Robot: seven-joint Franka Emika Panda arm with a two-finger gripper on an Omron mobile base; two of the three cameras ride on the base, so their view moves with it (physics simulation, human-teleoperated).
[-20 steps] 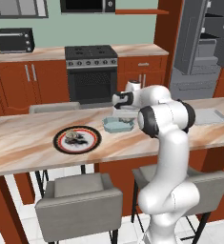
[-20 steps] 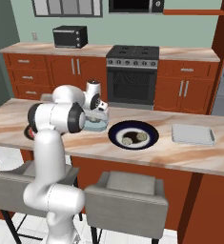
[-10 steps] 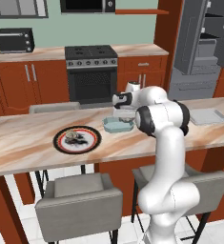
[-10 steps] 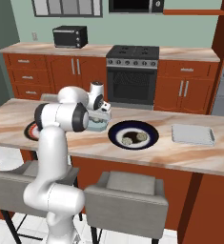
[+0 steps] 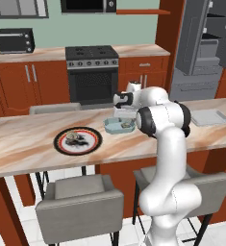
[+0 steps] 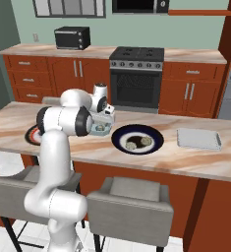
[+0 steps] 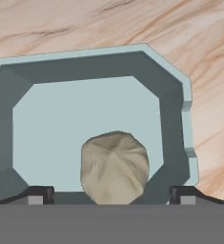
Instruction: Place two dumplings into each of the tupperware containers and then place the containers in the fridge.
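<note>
Pale blue rectangular tupperware tub [image 7: 173, 102] holds one beige pleated dumpling [image 7: 114, 166] | pleats face up | fingers [image 7: 37, 193] spread wide, straddling it

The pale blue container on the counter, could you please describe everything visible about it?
The pale blue container is a shallow, lidless plastic-looking tub with cut corners and a flared rim, sitting flat on the marbled counter. One beige pleated dumpling lies on its floor, directly between the open gripper fingertips hovering above.
</note>
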